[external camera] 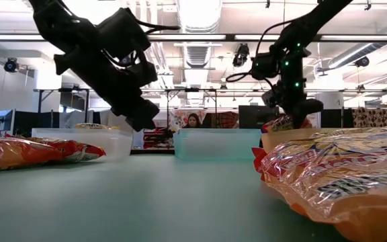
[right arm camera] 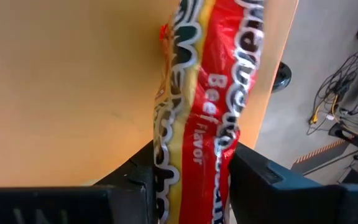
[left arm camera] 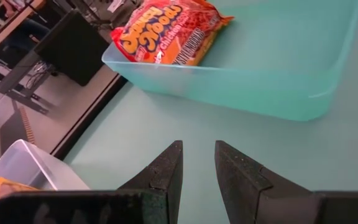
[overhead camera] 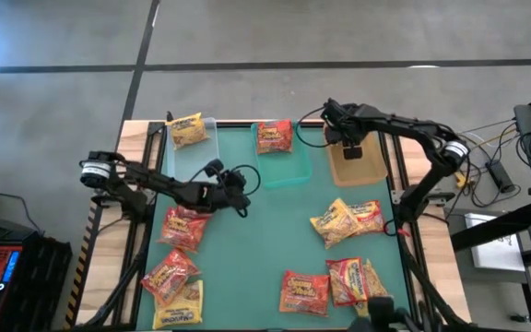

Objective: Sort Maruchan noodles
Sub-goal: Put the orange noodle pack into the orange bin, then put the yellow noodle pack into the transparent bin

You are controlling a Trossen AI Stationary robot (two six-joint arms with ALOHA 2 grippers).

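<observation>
Red beef packet (right arm camera: pixel 207 106) clamped in right claw (right arm camera: pixel 191 168) over tan tray (right arm camera: pixel 61 93); left claw (left arm camera: pixel 197 165) apart.

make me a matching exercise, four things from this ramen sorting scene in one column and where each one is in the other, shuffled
Things:
1. yellow packet
2. orange-red packet
3. red beef packet
4. left claw

Places:
A. held in the right claw above the tan tray
B. lying in the teal tray
C. empty, above the green mat near the teal tray
D. lying in the clear tray

Pairs: 1-D, 2-B, 3-A, 4-C
</observation>
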